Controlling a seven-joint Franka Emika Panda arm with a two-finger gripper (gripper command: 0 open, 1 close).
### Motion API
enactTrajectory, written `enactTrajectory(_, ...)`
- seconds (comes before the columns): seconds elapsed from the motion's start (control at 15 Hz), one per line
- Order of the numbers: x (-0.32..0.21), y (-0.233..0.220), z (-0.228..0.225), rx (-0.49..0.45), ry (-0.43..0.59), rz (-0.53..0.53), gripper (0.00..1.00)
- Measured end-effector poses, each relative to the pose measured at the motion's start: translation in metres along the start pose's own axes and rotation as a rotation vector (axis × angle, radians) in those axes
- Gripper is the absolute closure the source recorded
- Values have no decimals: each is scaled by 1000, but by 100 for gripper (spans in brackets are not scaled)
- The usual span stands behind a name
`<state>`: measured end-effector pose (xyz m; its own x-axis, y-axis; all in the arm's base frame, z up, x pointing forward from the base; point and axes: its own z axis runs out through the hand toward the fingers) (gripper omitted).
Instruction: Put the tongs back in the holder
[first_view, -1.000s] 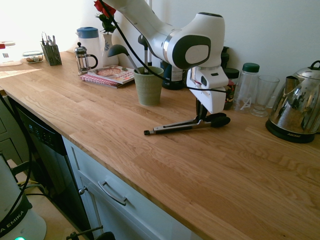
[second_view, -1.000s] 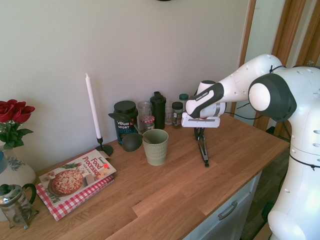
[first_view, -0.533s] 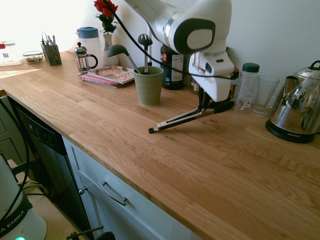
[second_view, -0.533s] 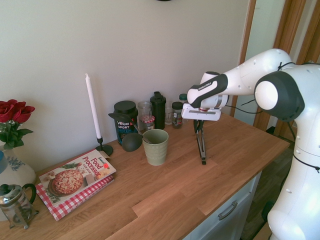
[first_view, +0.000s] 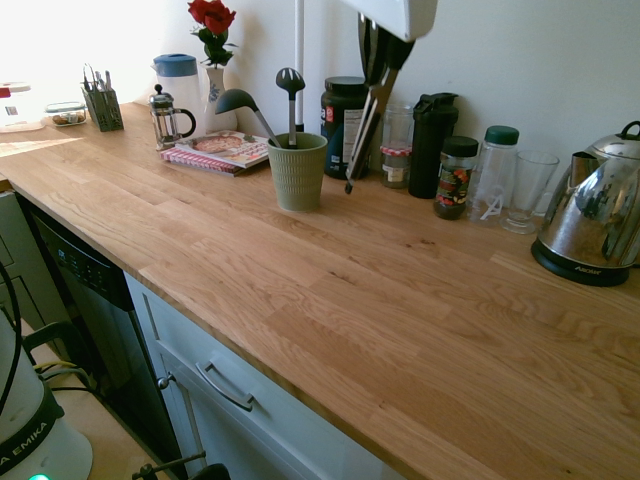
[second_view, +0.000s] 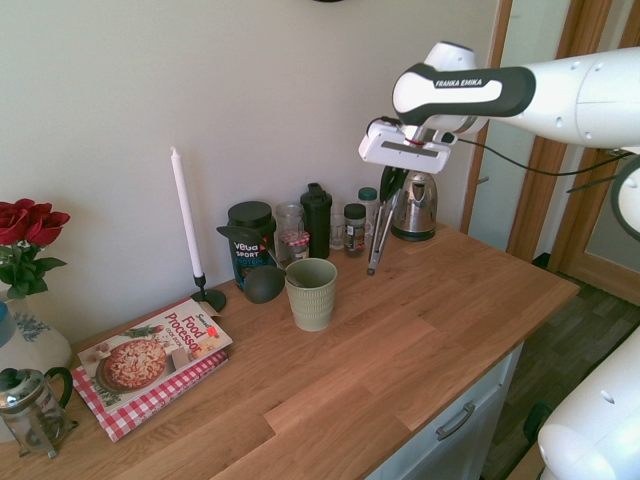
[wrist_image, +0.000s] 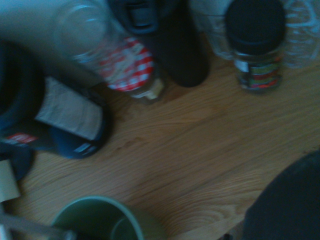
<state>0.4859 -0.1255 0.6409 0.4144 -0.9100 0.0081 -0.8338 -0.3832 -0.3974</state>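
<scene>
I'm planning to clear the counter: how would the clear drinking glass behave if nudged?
The drinking glass looks thin-walled, so it may chip or crack fairly easily. Being tall and narrowing toward its base, it would probably tip rather than slide if pushed near its rim.

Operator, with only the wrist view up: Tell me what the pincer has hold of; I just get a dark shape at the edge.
Observer: The pincer is shut on the tongs, near their black tips; the handle end points down.
Operator: Say whether that end is touching the counter.
Observer: No, it hangs above the counter.
Operator: I see the green cup's rim only. Tell me what stands in it.
Observer: The green cup holds a ladle and a slotted spoon, both heads up.
Operator: Place the tongs against the cup.
Observer: Outside it, on the kettle's side.
</scene>
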Motion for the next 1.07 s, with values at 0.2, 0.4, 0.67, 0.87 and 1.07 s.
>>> enactTrajectory(0.2,-74,-27,-50,33,-16,-179,100)
enactTrajectory(0.4,-143,-58,-57,49,28,-354,100)
enactTrajectory(0.67,-163,-74,-30,64,146,-457,100)
enactTrajectory(0.87,-153,-71,16,52,151,-450,100)
enactTrajectory(1.07,-138,-74,64,42,143,-425,100)
